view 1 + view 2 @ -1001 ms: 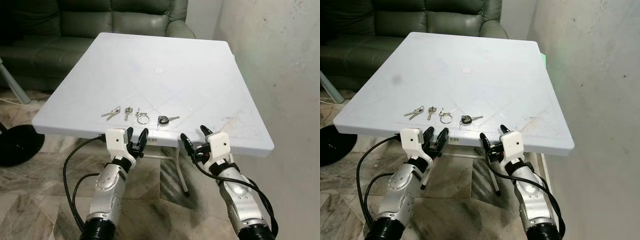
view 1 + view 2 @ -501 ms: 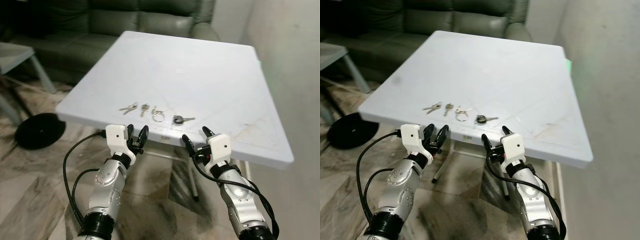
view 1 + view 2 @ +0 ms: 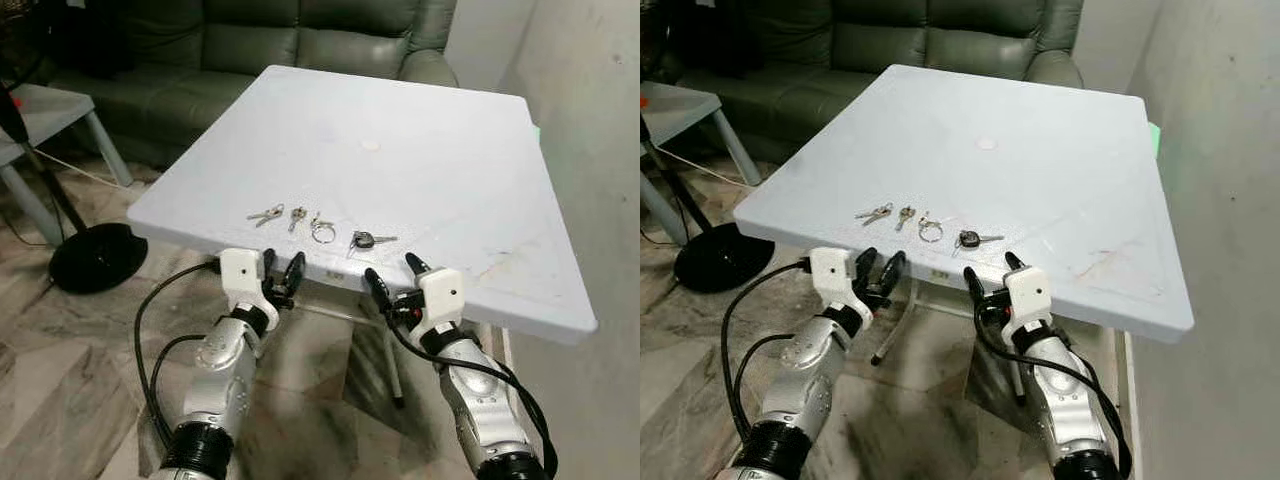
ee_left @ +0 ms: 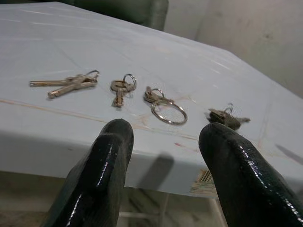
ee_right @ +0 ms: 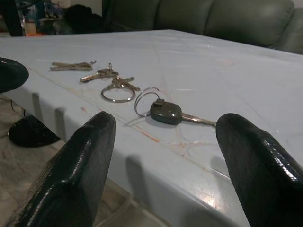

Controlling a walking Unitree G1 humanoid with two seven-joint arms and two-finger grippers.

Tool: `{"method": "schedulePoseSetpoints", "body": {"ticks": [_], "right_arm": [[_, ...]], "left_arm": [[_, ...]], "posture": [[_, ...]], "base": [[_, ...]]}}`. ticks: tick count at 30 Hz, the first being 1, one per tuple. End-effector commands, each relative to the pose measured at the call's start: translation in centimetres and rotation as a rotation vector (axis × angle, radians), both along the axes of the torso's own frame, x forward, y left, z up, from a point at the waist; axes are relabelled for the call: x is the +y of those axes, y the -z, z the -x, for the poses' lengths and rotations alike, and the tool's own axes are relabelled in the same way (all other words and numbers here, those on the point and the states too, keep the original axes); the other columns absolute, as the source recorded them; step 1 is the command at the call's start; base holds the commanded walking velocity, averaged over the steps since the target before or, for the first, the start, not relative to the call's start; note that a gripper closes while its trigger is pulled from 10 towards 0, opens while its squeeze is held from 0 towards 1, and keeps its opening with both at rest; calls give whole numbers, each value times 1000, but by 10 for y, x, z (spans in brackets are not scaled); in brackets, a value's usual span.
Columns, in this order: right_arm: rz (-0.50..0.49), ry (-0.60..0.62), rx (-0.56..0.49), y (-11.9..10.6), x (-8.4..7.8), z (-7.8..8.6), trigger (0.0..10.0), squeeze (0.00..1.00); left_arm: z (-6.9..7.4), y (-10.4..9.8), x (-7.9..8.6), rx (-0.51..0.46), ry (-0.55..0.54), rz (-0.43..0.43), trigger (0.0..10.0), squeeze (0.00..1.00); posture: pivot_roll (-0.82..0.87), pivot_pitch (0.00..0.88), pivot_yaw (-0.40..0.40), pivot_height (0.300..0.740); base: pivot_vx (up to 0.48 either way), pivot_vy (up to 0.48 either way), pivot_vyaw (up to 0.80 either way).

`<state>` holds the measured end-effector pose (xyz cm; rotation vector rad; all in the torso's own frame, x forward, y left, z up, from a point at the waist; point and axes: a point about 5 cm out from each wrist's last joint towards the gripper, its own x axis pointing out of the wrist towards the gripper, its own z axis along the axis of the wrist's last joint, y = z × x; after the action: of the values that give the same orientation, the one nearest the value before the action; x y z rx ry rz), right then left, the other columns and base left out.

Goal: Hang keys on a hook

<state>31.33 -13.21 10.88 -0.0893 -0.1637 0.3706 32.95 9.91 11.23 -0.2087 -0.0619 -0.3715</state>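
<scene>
1. On the white counter (image 3: pixel 420 130), near its front edge, four sets of keys lie in a row
2. Farthest left in that row is a pair of silver keys (image 3: pixel 265 214) on a small ring, lying flat and pointing left
3. Just beside it to the right is a single small key (image 3: pixel 297 215) on its own ring
4. Next comes a large empty key ring (image 3: pixel 323 232) with a small key or two at its far side, flat on the counter
5. Rightmost is a black-headed key (image 3: pixel 364 240) with its silver blade pointing right, a thin ring at its head
6. Below the counter's front edge, the left hand (image 3: pixel 281 274) is raised just in front of the edge, under the two leftmost sets; its two black fingers (image 4: pixel 102 161) are spread apart and hold nothing
7. To its right, the right hand (image 3: pixel 392 274) is held at about the same height, just short of the edge below the black-headed key; its fingers (image 5: pixel 80 165) are also spread wide and empty
8. Behind the counter stands a dark green sofa (image 3: pixel 300 40)
9. At the far left, on the marble-patterned floor (image 3: pixel 60 380), a round black base (image 3: pixel 98 257) rests beside a grey side table (image 3: pixel 40 110)
10. Along the right side runs a pale wall (image 3: pixel 590 120)
</scene>
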Motion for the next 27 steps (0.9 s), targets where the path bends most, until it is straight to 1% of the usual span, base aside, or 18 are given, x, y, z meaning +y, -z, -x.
{"method": "schedulePoseSetpoints", "body": {"ticks": [1, 9, 10, 11, 13, 14, 15, 16, 19, 23, 24, 25, 27], "right_arm": [[5, 11, -7, -3, -2, 0, 10000, 0], [45, 16, 56, -2, 5, -8, 10000, 0], [47, 20, 66, -3, 7, -10, 10000, 0], [40, 11, 76, -4, 12, -13, 10000, 0], [32, -4, 78, -6, 16, -15, 10000, 0], [20, -16, 80, -7, 21, -16, 10000, 0], [20, -16, 80, -7, 21, -16, 10000, 0], [13, -29, 81, -9, 28, -18, 10000, 0], [5, -58, 82, -11, 38, -19, 10000, 0], [-17, -97, 80, -16, 59, -20, 10000, 0], [-17, -97, 80, -16, 59, -20, 10000, 0], [-33, -105, 79, -19, 65, -21, 10000, 0], [-56, -104, 84, -22, 70, -22, 10000, 0]], "left_arm": [[3, 1, 3, 0, 5, -18, 10000, 0], [9, -6, 10, -19, -6, -6, 10000, 0], [11, -8, 10, -24, -6, -4, 10000, 0], [15, -10, 12, -28, -5, 1, 10000, 0], [17, -12, 12, -33, -5, 1, 10000, 0], [19, -13, 12, -36, -5, -1, 10000, 0], [19, -13, 12, -36, -5, -1, 10000, 0], [21, -15, 13, -39, -6, 3, 10000, 0], [25, -18, 14, -38, -10, 4, 10000, 0], [33, -21, 17, -31, -11, 0, 10000, 0], [33, -21, 17, -31, -11, 0, 10000, 0], [35, -21, 18, -21, -15, -2, 10000, 0], [37, -21, 19, -13, -17, -2, 10000, 0]], "posture": [[79, 127, -53, 740], [100, 184, -62, 740], [113, 204, -67, 740], [123, 216, -69, 740], [135, 227, -72, 740], [145, 238, -74, 740], [145, 238, -74, 740], [156, 249, -75, 740], [171, 261, -75, 740], [191, 289, -75, 740], [191, 289, -75, 740], [198, 296, -75, 740], [205, 303, -76, 740]], "base": [[0, 0, 0], [0, 0, 0], [0, 0, 0], [0, 0, 0], [0, 0, 0], [0, 0, 0], [0, 0, 0], [0, 0, 0], [0, 0, 0], [0, 0, 0], [0, 0, 0], [0, 0, 0], [0, 0, 0]]}}
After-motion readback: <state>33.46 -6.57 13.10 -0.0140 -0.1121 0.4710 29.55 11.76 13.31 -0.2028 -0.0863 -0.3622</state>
